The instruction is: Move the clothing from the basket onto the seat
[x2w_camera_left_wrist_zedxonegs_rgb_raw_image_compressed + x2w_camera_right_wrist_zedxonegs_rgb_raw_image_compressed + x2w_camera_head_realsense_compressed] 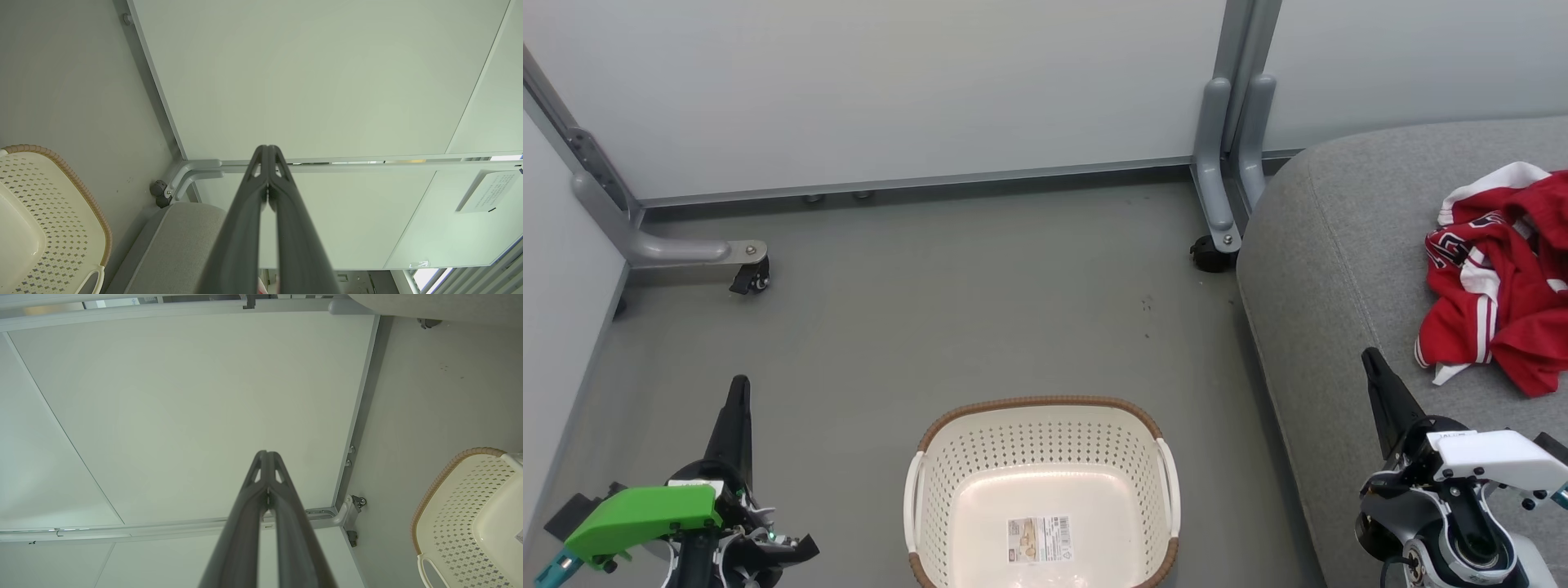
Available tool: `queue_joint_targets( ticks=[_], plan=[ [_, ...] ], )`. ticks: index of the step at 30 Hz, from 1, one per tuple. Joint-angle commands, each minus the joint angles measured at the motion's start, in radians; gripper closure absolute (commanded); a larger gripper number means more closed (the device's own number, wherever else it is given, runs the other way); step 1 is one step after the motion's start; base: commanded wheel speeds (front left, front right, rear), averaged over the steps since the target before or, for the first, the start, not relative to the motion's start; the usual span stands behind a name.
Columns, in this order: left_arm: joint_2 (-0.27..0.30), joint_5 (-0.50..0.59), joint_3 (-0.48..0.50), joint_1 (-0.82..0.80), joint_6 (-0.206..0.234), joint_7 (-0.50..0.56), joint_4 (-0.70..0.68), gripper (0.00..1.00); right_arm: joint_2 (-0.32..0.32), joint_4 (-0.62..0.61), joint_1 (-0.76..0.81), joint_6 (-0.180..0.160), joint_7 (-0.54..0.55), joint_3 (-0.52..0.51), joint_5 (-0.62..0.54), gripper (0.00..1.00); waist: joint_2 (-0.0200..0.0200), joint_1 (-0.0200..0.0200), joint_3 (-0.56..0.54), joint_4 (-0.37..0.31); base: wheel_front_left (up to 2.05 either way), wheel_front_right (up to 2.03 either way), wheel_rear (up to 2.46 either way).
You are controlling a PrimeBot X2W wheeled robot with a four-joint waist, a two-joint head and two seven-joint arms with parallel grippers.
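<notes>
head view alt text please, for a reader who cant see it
Red clothing lies crumpled on the grey seat at the right, and the cream basket on the floor at bottom centre is empty. The left gripper at lower left and the right gripper at lower right point up, both shut and empty.

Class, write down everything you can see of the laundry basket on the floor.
The basket is cream plastic and oval, with perforated walls, a brown woven-look rim and a white handle on each side. It stands upright on the grey floor, apart from the sofa. Inside is only a barcode sticker on the smooth bottom.
</notes>
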Motion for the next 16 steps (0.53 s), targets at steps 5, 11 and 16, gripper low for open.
queue_joint_targets(
  ticks=[5,11,16],
  plan=[
    [0.001,-0.003,0.002,-0.012,-0.004,0.004,-0.002,1.00,0.000,0.002,-0.008,0.001,0.003,-0.003,-0.005,1.00,0.0000,0.0000,0.000,0.000,0.00,0.00,0.00],
    [0.001,-0.003,0.002,-0.012,-0.004,0.004,-0.002,1.00,0.001,0.002,-0.008,0.001,0.005,-0.004,-0.006,1.00,0.0000,0.0000,0.000,0.000,0.00,0.00,0.00],
    [0.001,-0.003,0.002,-0.012,-0.004,0.004,-0.002,1.00,0.002,0.002,-0.008,0.001,0.006,-0.005,-0.007,1.00,0.0000,0.0000,0.000,0.000,0.00,0.00,0.00]
  ],
)
